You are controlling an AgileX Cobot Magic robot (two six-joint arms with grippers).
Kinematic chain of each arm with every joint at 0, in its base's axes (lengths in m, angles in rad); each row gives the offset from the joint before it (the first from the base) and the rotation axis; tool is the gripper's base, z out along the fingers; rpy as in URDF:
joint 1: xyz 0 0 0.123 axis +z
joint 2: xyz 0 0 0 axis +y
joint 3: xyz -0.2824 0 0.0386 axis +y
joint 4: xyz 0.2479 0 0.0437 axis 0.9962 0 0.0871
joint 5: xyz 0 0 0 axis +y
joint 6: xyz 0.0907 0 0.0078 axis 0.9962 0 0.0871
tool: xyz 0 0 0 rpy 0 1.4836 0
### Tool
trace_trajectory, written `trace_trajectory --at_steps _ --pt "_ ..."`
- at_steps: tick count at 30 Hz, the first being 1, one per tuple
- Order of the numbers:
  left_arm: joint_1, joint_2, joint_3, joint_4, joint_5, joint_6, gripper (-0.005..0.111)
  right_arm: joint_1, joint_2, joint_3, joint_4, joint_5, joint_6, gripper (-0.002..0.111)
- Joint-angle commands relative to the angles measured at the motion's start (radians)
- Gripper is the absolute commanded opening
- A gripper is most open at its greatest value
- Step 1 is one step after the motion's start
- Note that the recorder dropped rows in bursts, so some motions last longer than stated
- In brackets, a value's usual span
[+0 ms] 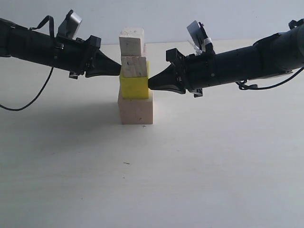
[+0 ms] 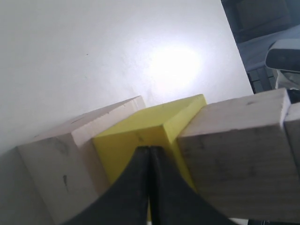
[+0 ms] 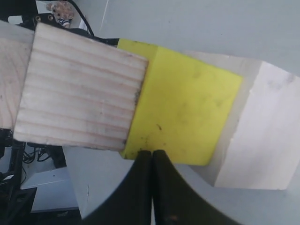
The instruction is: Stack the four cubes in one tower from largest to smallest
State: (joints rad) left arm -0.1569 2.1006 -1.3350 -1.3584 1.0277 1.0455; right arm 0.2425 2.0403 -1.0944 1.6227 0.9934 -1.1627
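The four cubes stand as one tower in the exterior view: a large pale wood cube (image 1: 135, 110) at the bottom, a yellow cube (image 1: 134, 87) on it, a medium pale cube (image 1: 134, 66) above, and a smaller pale cube (image 1: 131, 41) on top, sitting slightly askew. My left gripper (image 1: 118, 70) is shut, its tip against the tower's left side at the yellow cube's upper edge. From the other side my right gripper (image 1: 150, 83), also shut, touches the yellow cube's right face. In the left wrist view the left gripper (image 2: 149, 149) meets the yellow cube (image 2: 136, 136). The right gripper (image 3: 152, 153) meets the yellow cube (image 3: 183, 101).
The tower stands on a white table (image 1: 152, 180) before a pale wall. A black cable (image 1: 28, 102) droops from the left arm down toward the table. Both arms reach in nearly level from the sides, at mid-tower height.
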Motion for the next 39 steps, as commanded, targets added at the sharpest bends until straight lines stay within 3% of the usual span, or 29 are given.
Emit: trace_trajectory --at_steps 1,26,39 --pt "-0.007 0.009 -0.008 -0.008 -0.002 0.009 0.0 0.002 -0.002 -0.009 0.008 0.022 -0.015 0.0" --pt "0.037 -0.082 -0.008 -0.008 0.046 -0.019 0.0 0.0 -0.025 -0.039 0.006 -0.03 -0.001 0.0" --pt "0.037 -0.108 -0.008 -0.008 0.068 -0.03 0.0 0.0 -0.116 -0.079 -0.114 -0.108 0.092 0.0"
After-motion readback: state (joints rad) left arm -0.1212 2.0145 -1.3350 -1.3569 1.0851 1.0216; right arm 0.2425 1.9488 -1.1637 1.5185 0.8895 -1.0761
